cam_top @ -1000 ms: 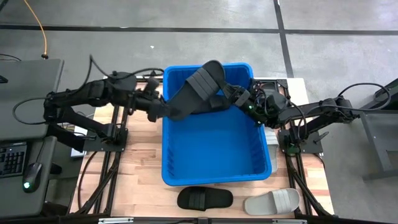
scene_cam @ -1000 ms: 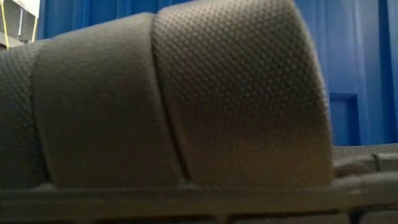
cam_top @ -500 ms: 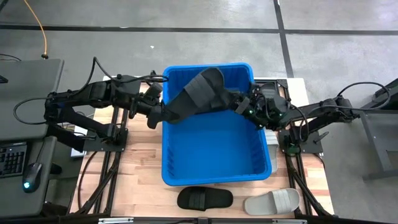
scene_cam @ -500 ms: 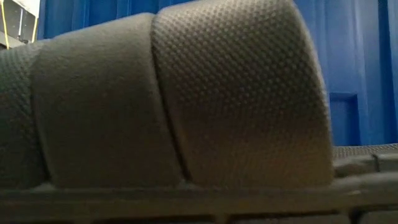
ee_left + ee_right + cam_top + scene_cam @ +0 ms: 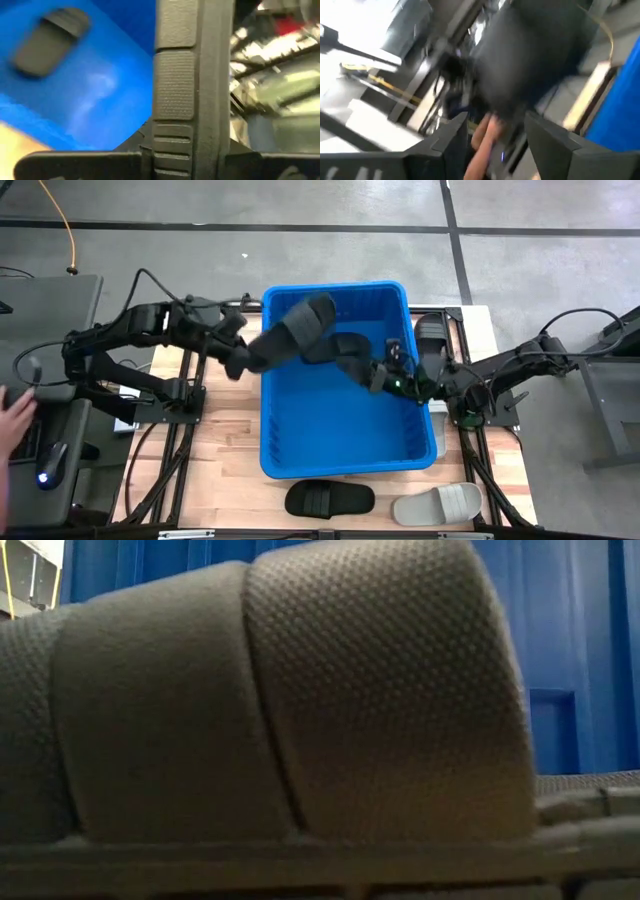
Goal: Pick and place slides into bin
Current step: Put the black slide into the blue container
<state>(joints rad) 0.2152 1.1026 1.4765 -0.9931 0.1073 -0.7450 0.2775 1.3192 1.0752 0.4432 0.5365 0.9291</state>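
The blue bin (image 5: 340,465) stands mid-table. My left gripper (image 5: 240,366) is shut on a black slide (image 5: 295,328), which it holds in the air over the bin's far left part. A second black slide (image 5: 345,346) (image 5: 50,40) lies inside the bin. My right gripper (image 5: 383,377) (image 5: 500,145) hangs open over the bin's right part, next to that slide, with nothing between its fingers. A third black slide (image 5: 431,335) lies on the table beyond the bin's right wall. At the near edge lie a black slide (image 5: 330,499) and a light grey one (image 5: 437,503). My left gripper holds the black slide by the end nearest it (image 5: 258,358), the sole's side (image 5: 175,145) standing between the two fingers. The fingers come from the table's left, slanting down, and lie along the slide. The slide juts out beyond them toward the far right, clear of the bin.
In the low view the near black slide's strap (image 5: 300,690) fills the picture, with the bin's wall (image 5: 570,640) behind it. A desk with a keyboard (image 5: 20,440) stands left of the table, and a person's hand (image 5: 10,418) is on it.
My right gripper has drawn away from the lifted slide, toward the near edge and lower over the bin. My left gripper has gone a little toward the table's left with the slide, whose free end has swung down and to the left.
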